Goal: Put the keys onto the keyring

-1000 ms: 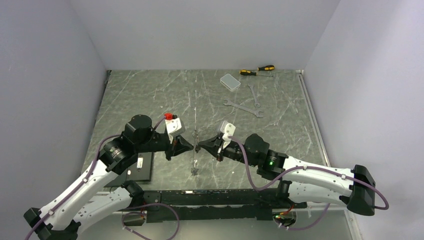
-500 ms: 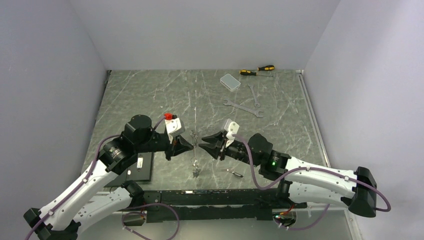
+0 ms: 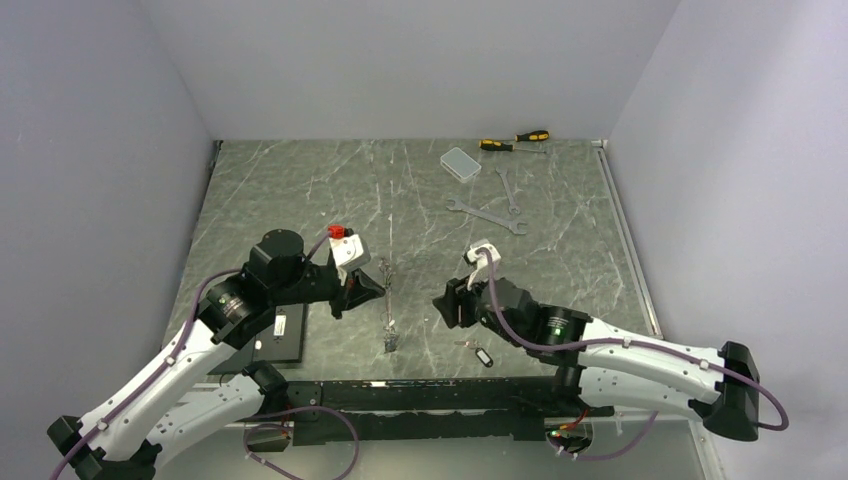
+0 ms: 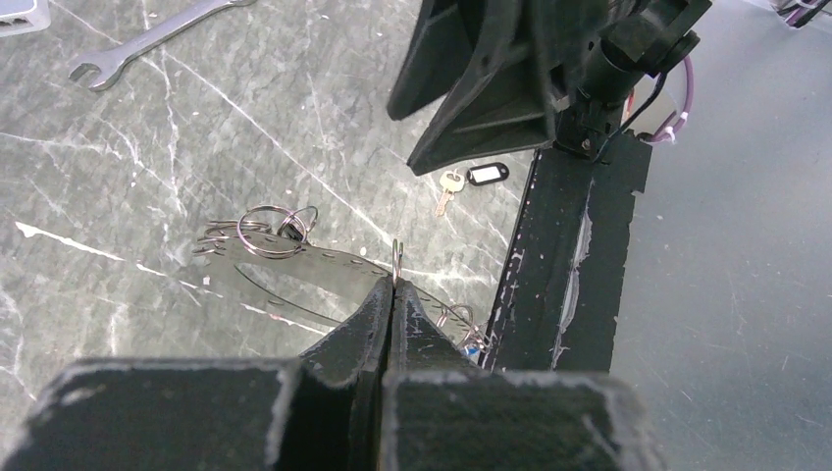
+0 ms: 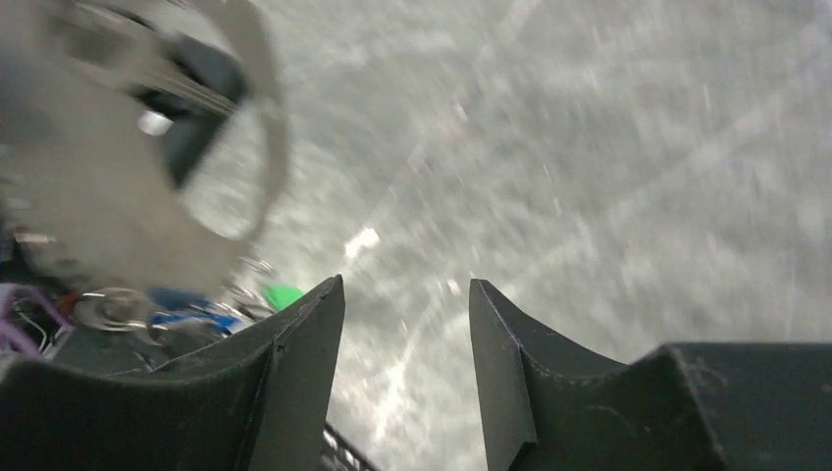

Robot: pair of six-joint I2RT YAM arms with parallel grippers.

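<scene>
Left tool pinched shut on the keyring, a thin stiff slippery wire held edge-up over the table; right tool half-spread, empty; loose key lies flat near the front edge, light, probably best taken by its black tag.

The work surface is a table topped in dark grey-green stone-look material with pale veins running across it. Plain, pale lavender-white panels close it in on three sides: a back wall, a left wall and a right wall. A thin metal trim lines the table's right edge, and a scuffed black bar runs along the near edge. The light is soft and even, casting only faint shadows.
</scene>
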